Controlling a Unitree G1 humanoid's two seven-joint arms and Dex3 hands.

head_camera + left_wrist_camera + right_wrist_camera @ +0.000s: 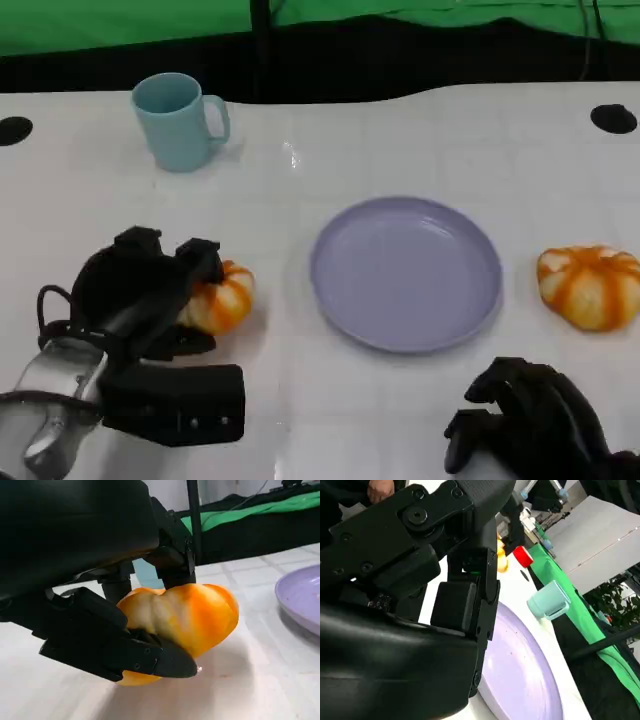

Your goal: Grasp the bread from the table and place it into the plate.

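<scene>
An orange-and-white bread (222, 300) sits at the left centre of the head frame, gripped by the left hand (150, 290), whose black fingers (150, 657) close around it just above the table. The lilac plate (405, 272) lies in the middle, apart from that bread. A 2nd bread (590, 287) rests at the right edge. The right hand (535, 420) sits at lower right, fingers curled in, holding nothing. A pale blue mug (178, 120) stands upper left. The white table (300, 180) is glossy; green cloth (120, 20) hangs behind it. No writing is legible.
</scene>
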